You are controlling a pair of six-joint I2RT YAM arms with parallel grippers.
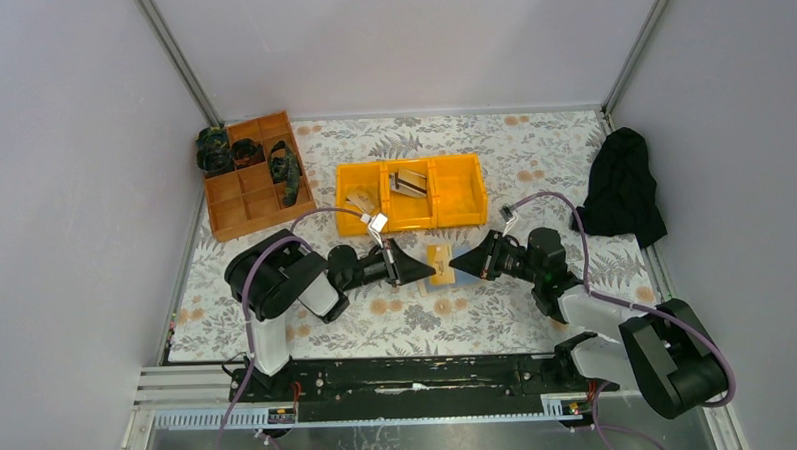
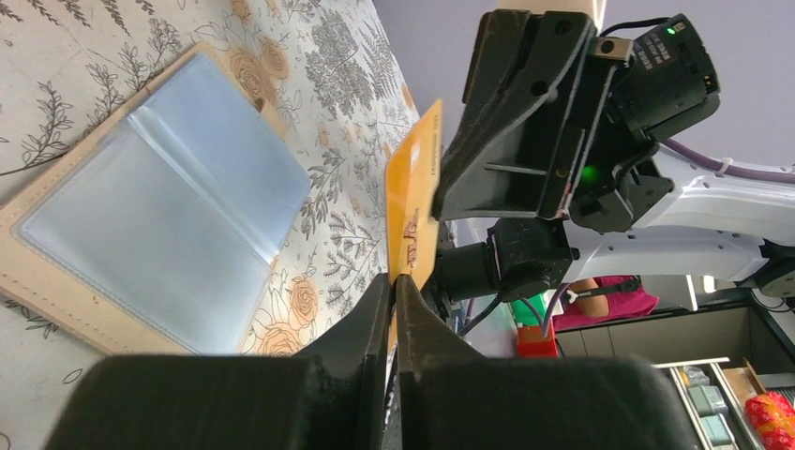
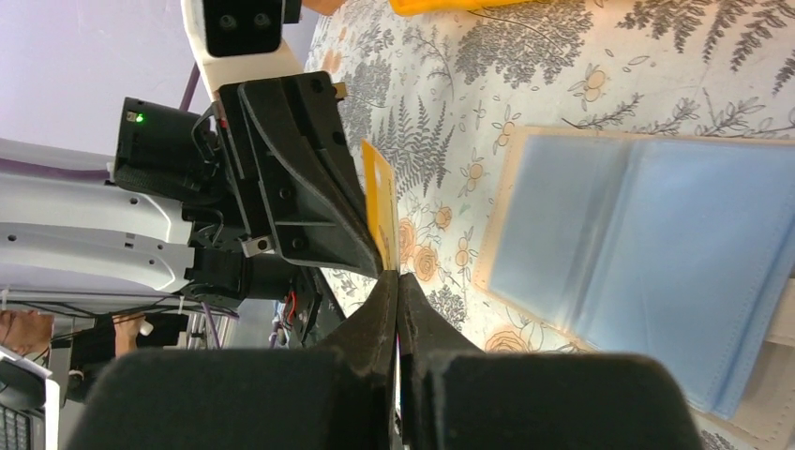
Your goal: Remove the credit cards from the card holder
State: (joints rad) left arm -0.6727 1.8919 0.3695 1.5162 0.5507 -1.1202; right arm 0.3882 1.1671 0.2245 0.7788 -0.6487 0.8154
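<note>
An orange-yellow credit card [image 1: 440, 265] hangs flat a little above the table, pinched from both ends. My left gripper [image 1: 428, 273] is shut on its left edge, the fingertips [image 2: 394, 278] closed on the card [image 2: 412, 197]. From the other side my right gripper [image 1: 458, 266] is shut on the card [image 3: 380, 202], its tips [image 3: 394, 275] pressed together. The card holder [image 2: 159, 216] lies open on the table under the card, tan with pale blue translucent sleeves [image 3: 647, 253]. From above blue parts of the holder [image 1: 468, 254] show to the right of and below the card.
A yellow three-compartment bin [image 1: 410, 193] stands just behind the grippers with a few cards in it. An orange-brown divided tray [image 1: 256, 175] with dark items sits at the back left. A black cloth [image 1: 623, 187] lies at the right edge.
</note>
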